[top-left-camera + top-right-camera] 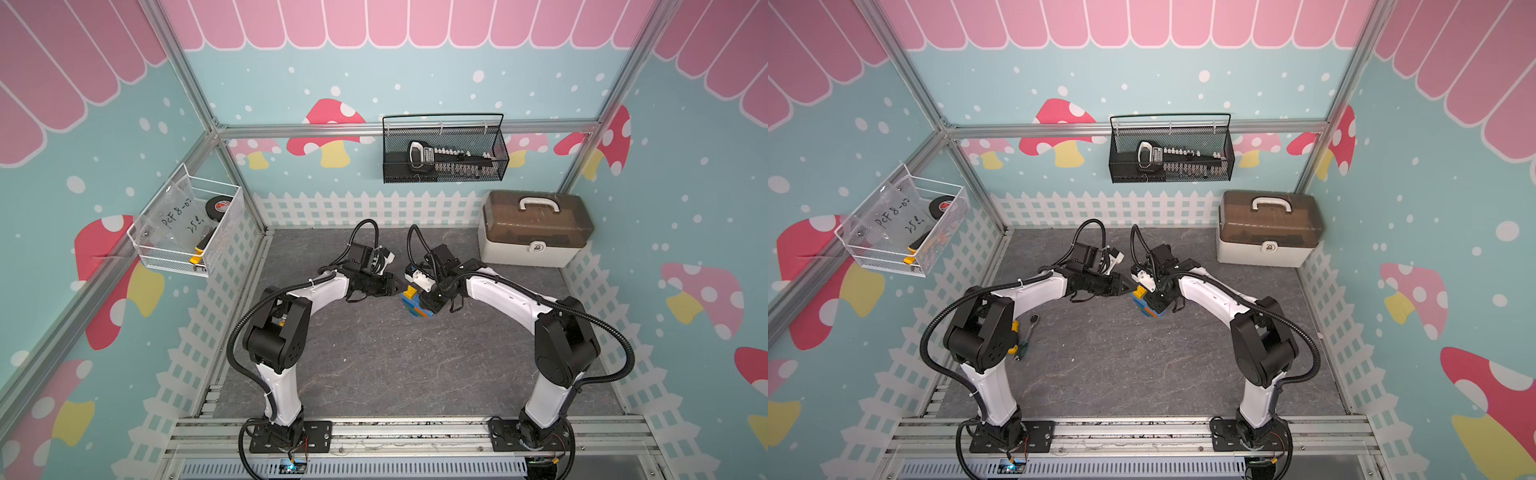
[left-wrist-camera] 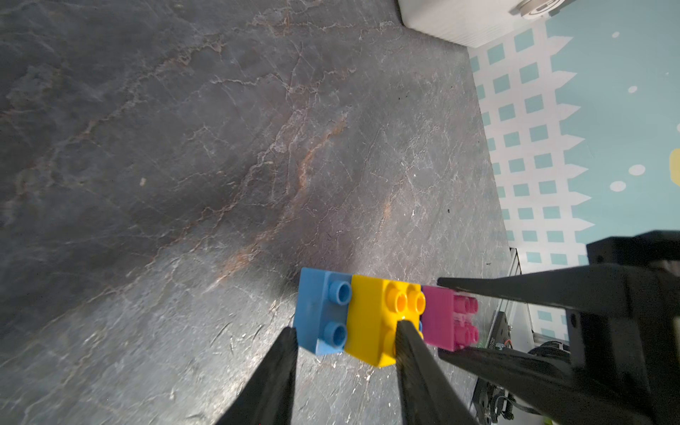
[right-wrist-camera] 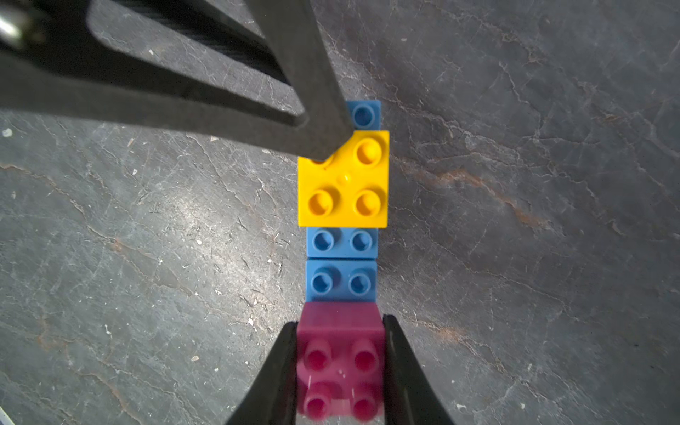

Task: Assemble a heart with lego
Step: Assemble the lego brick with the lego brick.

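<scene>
The heart (image 1: 415,305) sits mid-tabletop (image 1: 374,365), between both arms. The right gripper (image 3: 340,323) has its jaws pinching the pink brick (image 3: 340,353). The left gripper (image 2: 346,327) has its jaws spread, one tip resting on the yellow brick (image 2: 371,316).

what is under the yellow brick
A blue brick, its studs showing at both ends of the yellow brick; the part directly beneath is covered.
</scene>
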Controlling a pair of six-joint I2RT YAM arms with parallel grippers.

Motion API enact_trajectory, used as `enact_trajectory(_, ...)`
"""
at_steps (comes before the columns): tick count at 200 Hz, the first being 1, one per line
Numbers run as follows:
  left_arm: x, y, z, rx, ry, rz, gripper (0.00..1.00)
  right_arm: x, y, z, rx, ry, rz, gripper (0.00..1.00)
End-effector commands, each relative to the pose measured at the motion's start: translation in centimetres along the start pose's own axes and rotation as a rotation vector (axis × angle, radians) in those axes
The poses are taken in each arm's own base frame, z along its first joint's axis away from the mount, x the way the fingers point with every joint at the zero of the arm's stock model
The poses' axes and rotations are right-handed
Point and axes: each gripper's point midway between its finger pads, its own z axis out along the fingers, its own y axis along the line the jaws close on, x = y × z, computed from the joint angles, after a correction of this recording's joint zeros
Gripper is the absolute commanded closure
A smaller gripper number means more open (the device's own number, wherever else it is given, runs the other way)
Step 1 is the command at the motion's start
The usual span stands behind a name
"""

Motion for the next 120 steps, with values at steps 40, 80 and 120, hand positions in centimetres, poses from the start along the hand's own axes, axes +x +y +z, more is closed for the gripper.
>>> enact_trajectory(40,0.6,1.5,0.7,-0.038,0.033,-0.006,0.58,2.8,0.8,1.0,-0.028,0.059,0.037,0.81)
enact_trajectory(80,0.6,1.3,0.7,-0.037,0.034,-0.003,0.58,3.6,0.3,2.1,-0.012,0.111,0.048,0.81)
enact_trajectory(120,0.6,1.5,0.7,-0.038,0.036,-0.005,0.59,4.1,0.1,3.2,-0.003,0.146,0.058,0.81)
